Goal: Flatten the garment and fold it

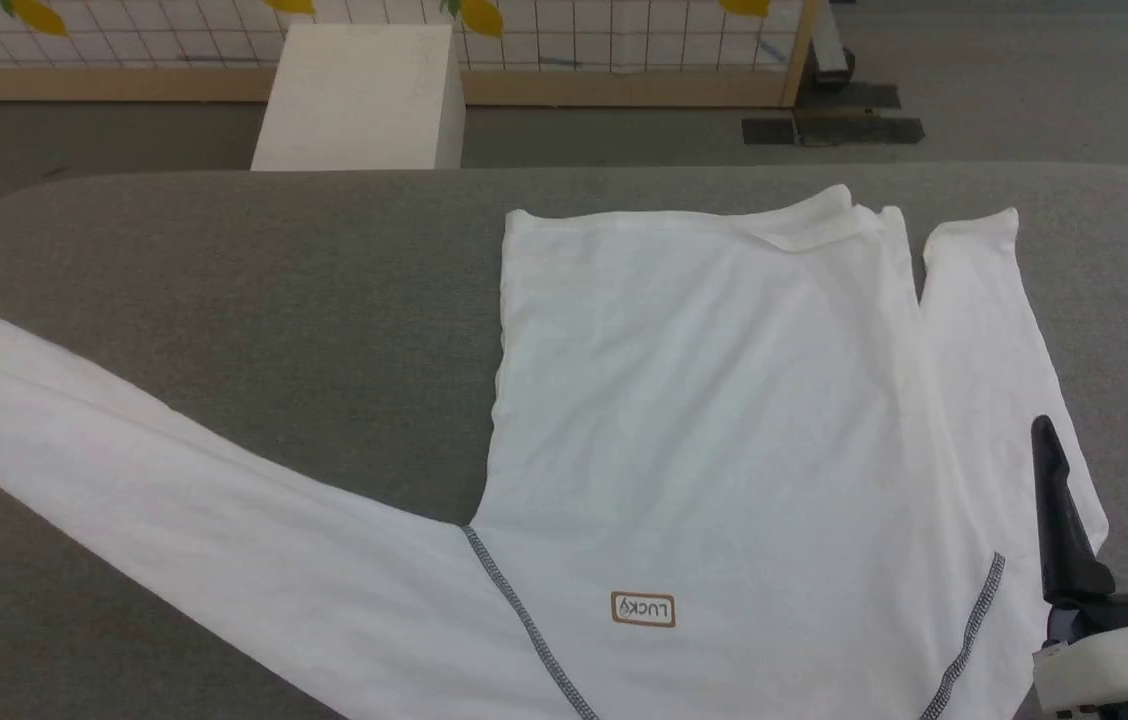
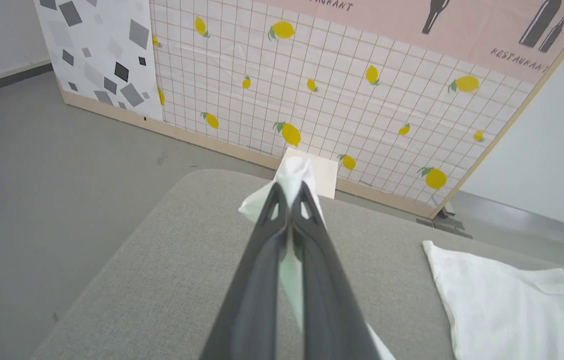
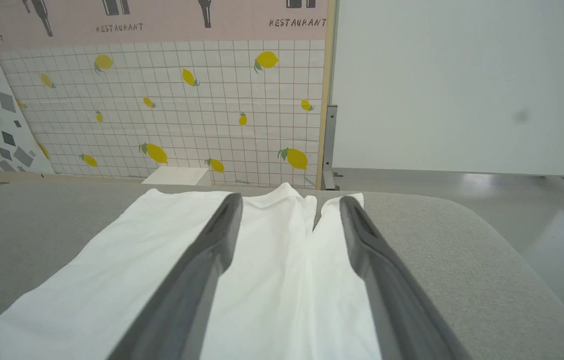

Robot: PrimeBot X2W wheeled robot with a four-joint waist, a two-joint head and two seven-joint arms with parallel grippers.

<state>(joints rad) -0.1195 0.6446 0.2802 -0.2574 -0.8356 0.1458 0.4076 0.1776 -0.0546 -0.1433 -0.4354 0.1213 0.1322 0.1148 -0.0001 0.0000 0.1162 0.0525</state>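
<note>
Shows garment (image 1: pixel 704 400) spread mostly flat on grey padded table (image 1: pixel 224 300), right of centre in head view, body smooth, hem end toward far edge. Carries small brownish square logo (image 1: pixel 643 609) near the near edge, lettering upside down. Has grey zigzag stitching (image 1: pixel 524 620) running diagonally left of the logo, a second line to the right. Sends one long sleeve (image 1: pixel 124 470) out left across the table, off the left edge of head view. Lays the other sleeve (image 1: pixel 984 330) alongside the body on the right, cuff near far edge, narrow gap between.

Pinches the left sleeve's end with left gripper (image 2: pixel 290 192): jaws closed tight on white cloth, bunch of it poking past the tips, raised over the table's left part in left wrist view, body of garment (image 2: pixel 502 295) well apart at lower right. Holds right gripper (image 1: pixel 1094 425) spread wide, nothing between the fingers, over the right sleeve's near part; contact with cloth unclear. Looks along right gripper (image 3: pixel 290 202) at garment (image 3: pixel 272 260) running to far edge.

Beyond the table: white box (image 1: pixel 359 95) on grey floor (image 1: pixel 1024 80), against lemon-print grid partition (image 2: pixel 337 90). Right of it, plain white panel (image 3: pixel 462 85).
</note>
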